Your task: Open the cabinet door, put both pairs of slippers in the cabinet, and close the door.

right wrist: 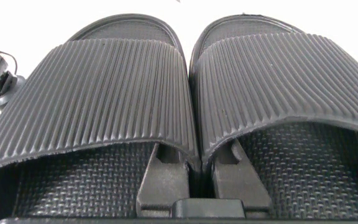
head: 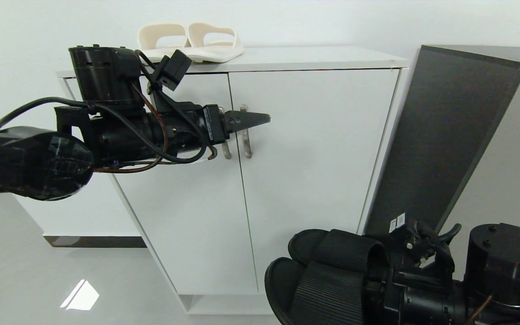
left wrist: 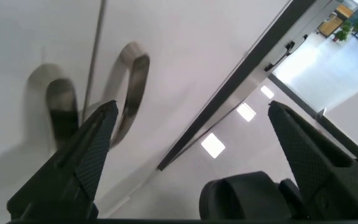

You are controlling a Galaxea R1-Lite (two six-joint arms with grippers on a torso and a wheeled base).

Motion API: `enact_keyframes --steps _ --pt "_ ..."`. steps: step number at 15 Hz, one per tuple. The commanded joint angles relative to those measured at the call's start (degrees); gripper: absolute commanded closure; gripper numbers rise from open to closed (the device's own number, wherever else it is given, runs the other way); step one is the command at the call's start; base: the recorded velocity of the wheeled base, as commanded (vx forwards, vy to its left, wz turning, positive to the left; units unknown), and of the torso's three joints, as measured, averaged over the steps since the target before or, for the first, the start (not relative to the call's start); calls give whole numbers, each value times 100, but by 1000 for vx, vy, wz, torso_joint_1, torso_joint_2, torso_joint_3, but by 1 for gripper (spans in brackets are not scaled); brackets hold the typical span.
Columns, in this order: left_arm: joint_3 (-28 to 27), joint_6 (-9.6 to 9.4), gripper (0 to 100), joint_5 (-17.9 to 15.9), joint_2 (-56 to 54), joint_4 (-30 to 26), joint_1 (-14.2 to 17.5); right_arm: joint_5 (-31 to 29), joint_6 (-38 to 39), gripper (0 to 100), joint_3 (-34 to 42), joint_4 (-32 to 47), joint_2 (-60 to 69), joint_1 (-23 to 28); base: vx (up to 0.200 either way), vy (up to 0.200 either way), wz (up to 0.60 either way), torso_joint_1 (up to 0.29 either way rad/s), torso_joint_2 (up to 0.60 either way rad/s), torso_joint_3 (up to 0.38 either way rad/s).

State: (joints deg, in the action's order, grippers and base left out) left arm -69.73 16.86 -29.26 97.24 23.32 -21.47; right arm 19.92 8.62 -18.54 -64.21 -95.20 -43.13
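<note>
The white cabinet (head: 314, 149) has both doors shut, with two metal handles (head: 245, 143) at the middle seam. A cream pair of slippers (head: 192, 41) lies on its top. My left gripper (head: 264, 118) hovers just in front of the handles. In the left wrist view it (left wrist: 192, 109) stands open, one fingertip (left wrist: 107, 115) close to the right door's handle (left wrist: 132, 87). The black ribbed slippers (head: 327, 271) are held low in front of the cabinet. My right gripper (right wrist: 197, 177) is shut on their inner sides, pinching the pair (right wrist: 191, 93) together.
A dark grey panel (head: 445, 135) leans out at the cabinet's right side, with a pale wall (head: 513, 149) beyond it. Glossy grey floor (head: 61, 280) spreads to the left and below. The black slippers (left wrist: 241, 193) also show below my left gripper.
</note>
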Motion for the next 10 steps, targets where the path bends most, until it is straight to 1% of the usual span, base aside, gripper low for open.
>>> enact_keyframes --steps 1,4,5,8,10 --pt "-102 10 0 96 216 41 -7 3 -1 100 0 -4 -8 -2 0 0 0 0 0 0" --pt "-208 169 0 113 251 50 -7 12 -1 100 0 -4 -8 -2 0 0 0 0 0 0" --pt "-216 169 100 122 269 50 -7 12 -1 100 0 -4 -16 -2 0 0 0 0 0 0" --pt "-199 177 100 104 234 41 -7 21 -1 100 17 5 -16 -2 0 0 0 0 0 0" --pt "-67 177 100 104 67 23 -15 364 -18 100 123 -13 36 15 0 0 0 0 0 0"
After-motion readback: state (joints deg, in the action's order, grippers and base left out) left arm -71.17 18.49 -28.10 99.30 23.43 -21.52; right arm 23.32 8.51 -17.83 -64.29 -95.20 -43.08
